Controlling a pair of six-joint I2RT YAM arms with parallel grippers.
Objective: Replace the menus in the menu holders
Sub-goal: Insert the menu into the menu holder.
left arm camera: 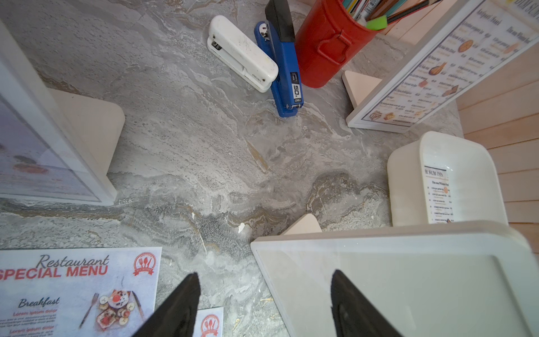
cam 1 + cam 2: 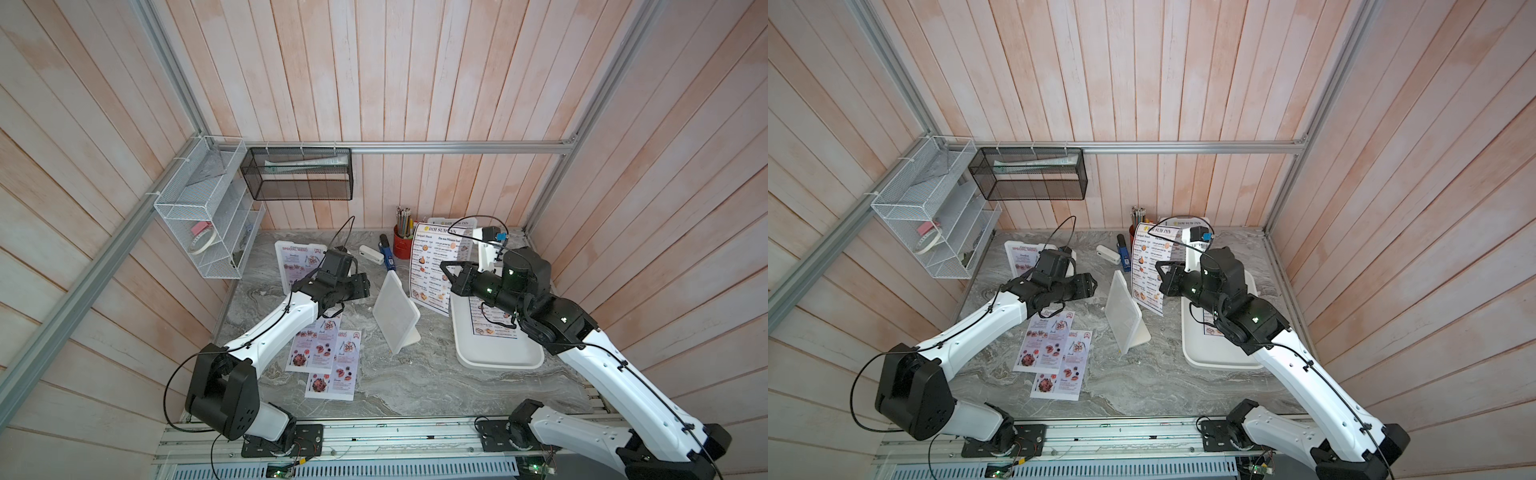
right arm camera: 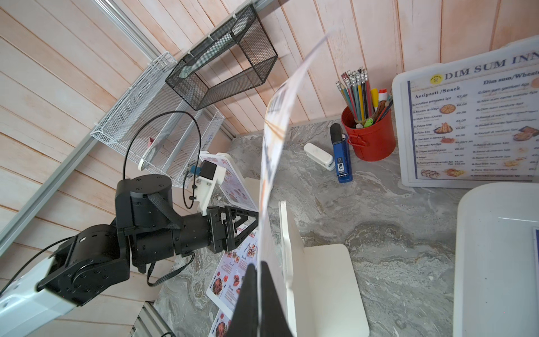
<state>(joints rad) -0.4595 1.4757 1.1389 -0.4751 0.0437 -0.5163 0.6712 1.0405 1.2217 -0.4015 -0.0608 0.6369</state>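
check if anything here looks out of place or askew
Loose Special Menu sheets lie overlapped and skewed on the table, front left. The middle menu holder stands empty, turned at an angle. The Dim Sum Inn sheet in the right pincer curls over at its free end.

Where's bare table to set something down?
Front centre bare: bordered by loose Special Menu sheets, empty menu holder, white tray. Smaller patch between it, Special Menu holder and staplers. Crowded rear right: red pencil cup, Dim Sum Inn holder, Dim Sum Inn sheet in right gripper.
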